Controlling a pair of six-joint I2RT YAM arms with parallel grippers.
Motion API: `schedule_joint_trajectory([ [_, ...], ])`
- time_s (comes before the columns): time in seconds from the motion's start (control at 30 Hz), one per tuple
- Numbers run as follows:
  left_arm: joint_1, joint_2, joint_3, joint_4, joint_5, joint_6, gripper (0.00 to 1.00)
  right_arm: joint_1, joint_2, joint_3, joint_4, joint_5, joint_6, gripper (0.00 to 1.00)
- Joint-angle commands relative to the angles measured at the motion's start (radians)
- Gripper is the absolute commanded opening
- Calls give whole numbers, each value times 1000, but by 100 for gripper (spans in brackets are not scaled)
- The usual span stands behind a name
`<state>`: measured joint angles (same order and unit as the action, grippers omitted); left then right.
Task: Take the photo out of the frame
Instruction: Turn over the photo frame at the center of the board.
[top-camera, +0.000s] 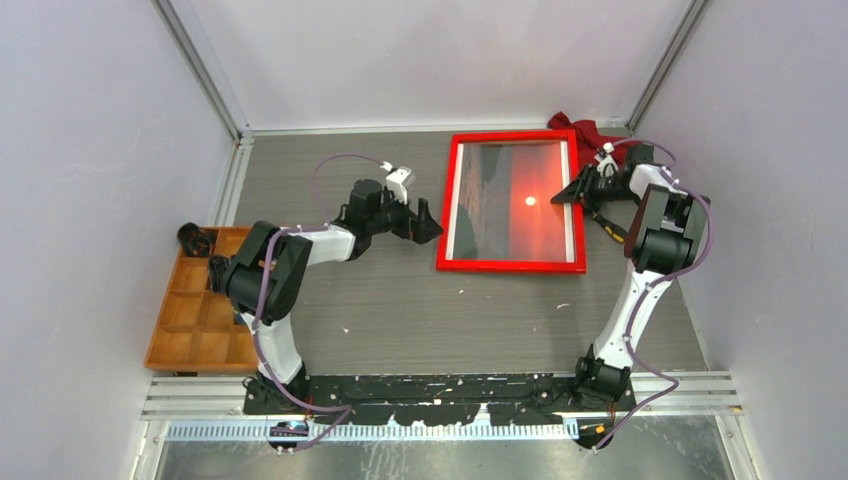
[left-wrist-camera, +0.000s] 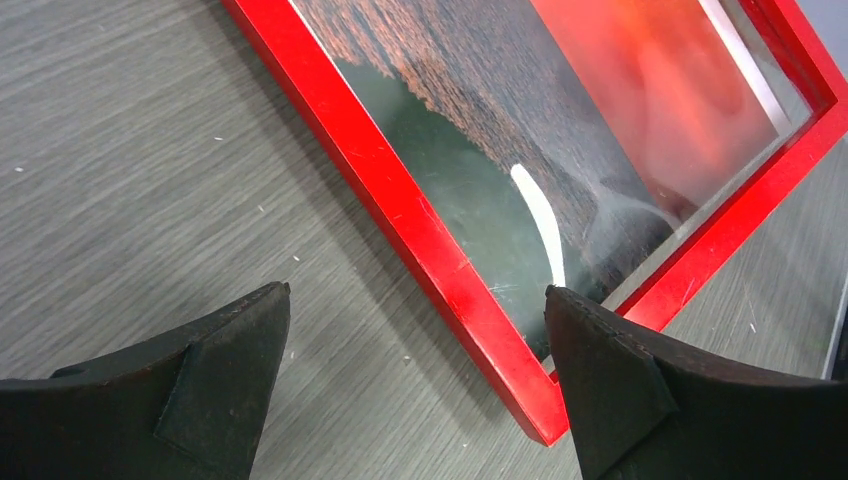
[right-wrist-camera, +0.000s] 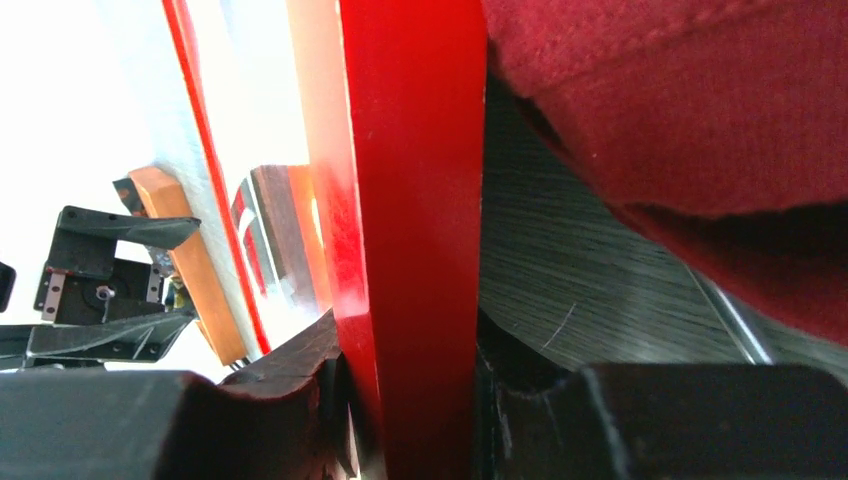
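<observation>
Two hands flank the frame (top-camera: 510, 266), which is tilted, its right side raised a little off the bench (top-camera: 400, 310), with its long sides running near to far and the photo (top-camera: 520, 215) face up inside (behind glazing, judging by the reflections). Nearest, the left hand (top-camera: 430, 222) hovers wide open just left of the near-left corner, not touching. Farther back, the right hand (top-camera: 579, 190) clamps the right rim, so it seems better placed to lift. A red cloth (top-camera: 590, 130) lies beyond.
</observation>
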<state>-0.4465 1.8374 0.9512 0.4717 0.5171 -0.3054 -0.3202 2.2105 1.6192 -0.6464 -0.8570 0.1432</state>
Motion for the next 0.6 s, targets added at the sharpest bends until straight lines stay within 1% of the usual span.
schedule_joint_trajectory([
  [0.0,-24,23,-8,64,7,-21,100,7,-3,14,-106,158,24,36],
  [0.1,-33,36,-9,64,-1,-22,100,6,-7,15,-107,181,16,50],
  [0.2,-39,47,-4,64,0,-28,100,6,-9,19,-119,198,-1,59],
  [0.4,-50,56,0,62,3,-39,100,-5,-29,23,-127,205,-9,64],
  [0.57,-69,58,-7,54,-6,-51,100,-14,-52,45,-155,256,-28,70],
])
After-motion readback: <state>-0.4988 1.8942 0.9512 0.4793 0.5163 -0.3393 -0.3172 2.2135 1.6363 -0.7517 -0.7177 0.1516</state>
